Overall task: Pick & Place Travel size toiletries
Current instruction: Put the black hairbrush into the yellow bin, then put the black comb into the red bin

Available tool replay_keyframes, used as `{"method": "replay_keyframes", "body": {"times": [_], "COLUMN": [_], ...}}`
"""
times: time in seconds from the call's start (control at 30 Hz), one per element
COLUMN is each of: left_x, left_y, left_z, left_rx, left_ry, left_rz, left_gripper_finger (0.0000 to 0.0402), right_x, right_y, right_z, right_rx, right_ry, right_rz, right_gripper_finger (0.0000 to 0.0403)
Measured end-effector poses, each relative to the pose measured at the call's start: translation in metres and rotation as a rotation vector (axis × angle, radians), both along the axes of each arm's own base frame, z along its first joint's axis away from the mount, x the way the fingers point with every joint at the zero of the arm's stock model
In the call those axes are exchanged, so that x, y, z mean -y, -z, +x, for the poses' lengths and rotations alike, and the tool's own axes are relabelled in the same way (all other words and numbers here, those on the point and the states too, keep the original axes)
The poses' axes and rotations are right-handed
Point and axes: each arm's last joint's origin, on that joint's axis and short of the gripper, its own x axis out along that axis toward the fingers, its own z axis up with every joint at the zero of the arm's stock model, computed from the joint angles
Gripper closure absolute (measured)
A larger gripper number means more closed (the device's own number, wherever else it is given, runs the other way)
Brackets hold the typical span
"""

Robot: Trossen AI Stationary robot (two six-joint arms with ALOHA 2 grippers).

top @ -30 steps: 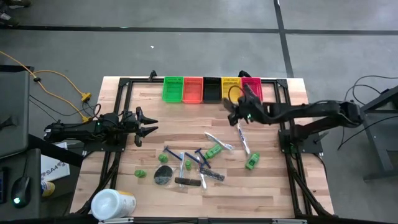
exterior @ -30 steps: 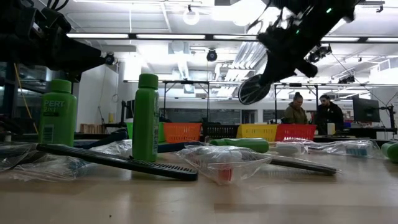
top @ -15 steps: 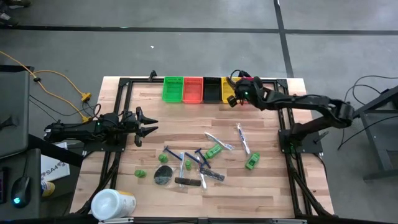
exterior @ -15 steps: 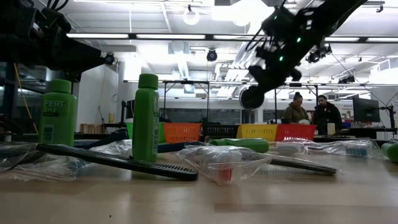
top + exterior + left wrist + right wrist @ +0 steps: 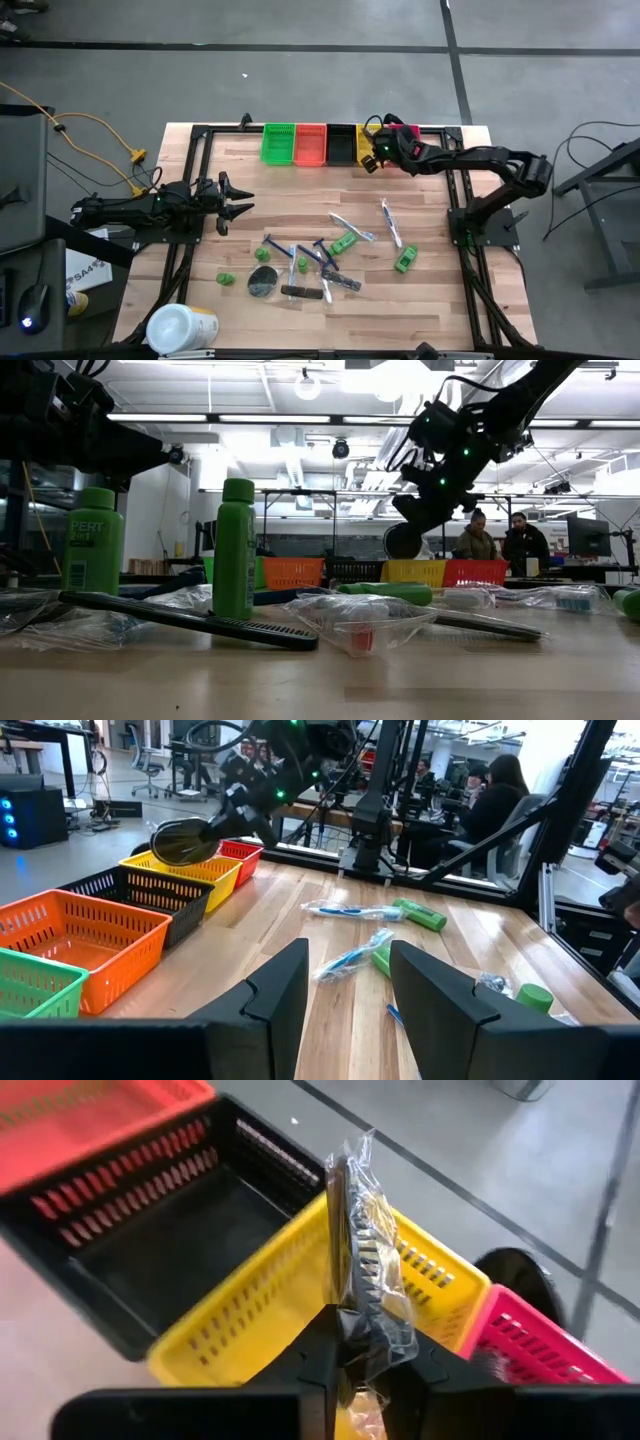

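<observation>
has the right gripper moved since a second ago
Yes. The right gripper, jaws shut on a bagged dark disc, has gone from just in front of the bins to over the yellow bin.

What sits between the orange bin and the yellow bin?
The black bin, empty as far as the right wrist view shows; the high view shows it between the orange bin and yellow bin.

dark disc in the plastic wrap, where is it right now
The disc is pinched in the right claw, held above the yellow bin at the table's far edge, between the black bin and the pink bin.
</observation>
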Motion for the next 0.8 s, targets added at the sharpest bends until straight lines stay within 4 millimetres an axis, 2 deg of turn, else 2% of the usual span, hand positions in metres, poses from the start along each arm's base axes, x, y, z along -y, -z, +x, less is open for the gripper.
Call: {"method": "replay_keyframes", "body": {"times": [0.27, 0.4, 0.57, 0.8], "left_x": [0.0, 0.0, 0.0, 0.0], "left_y": [0.0, 0.0, 0.0, 0.0], "left_z": [0.0, 0.0, 0.0, 0.0], "left_rx": [0.0, 0.0, 0.0, 0.0], "left_ry": [0.0, 0.0, 0.0, 0.0], "left_rz": [0.0, 0.0, 0.0, 0.0], "left_gripper_finger": [0.0258, 0.0258, 0.0258, 0.0258], "right_x": [0.001, 0.0, -0.01, -0.041], "right_y": [-0.001, -0.003, -0.019, -0.051], "right_z": [0.0, 0.0, -0.004, -0.018], "right_rx": [0.005, 0.011, 0.07, 0.126], "right_ry": [-0.037, -0.04, -0.08, -0.142], "right_rz": [0.008, 0.005, 0.02, 0.026], "right_gripper_finger": [0.0267, 0.0235, 0.0216, 0.0214]}}
